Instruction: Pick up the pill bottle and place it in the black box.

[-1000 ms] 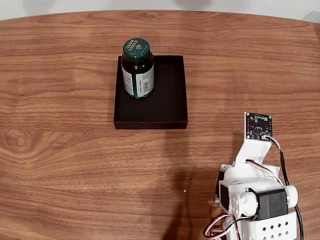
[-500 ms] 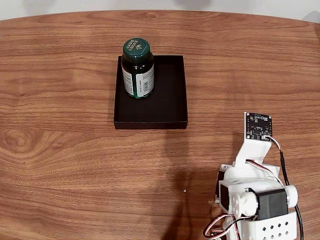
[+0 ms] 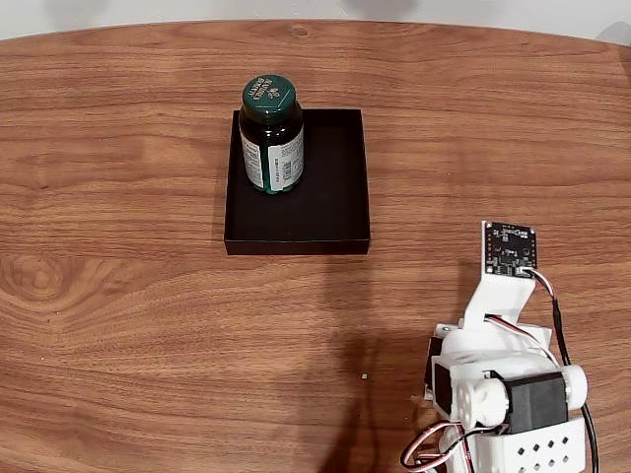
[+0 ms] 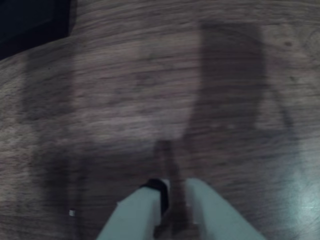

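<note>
Standing upright in the fixed view: a small dark green cylindrical pill bottle (image 3: 271, 138) with a round embossed green cap and a white printed label, long axis vertical, cap up toward the camera, label facing the bottom and slightly right of the picture. Set inside the shallow rectangular matte black box (image 3: 325, 202), in its upper-left corner, close against the left and far walls; exact contact with the walls not clear. Box resting on a brown wood-grain table (image 3: 118, 296), near the middle of it.

Well apart from the bottle, toward the lower right of the fixed view: the white plastic arm (image 3: 498, 394) with black servos, folded back, a small black circuit board (image 3: 509, 247) on top of it. Fingers themselves hidden under the arm there.

In the wrist view, blurred and dim: two pale fingers of the gripper (image 4: 172, 192) rising from the bottom edge, nearly together with only a thin gap between them, nothing held. Bare wood and soft shadows below them. A dark patch in the top-left corner of that view, probably a corner of the box, far from the fingertips.
</note>
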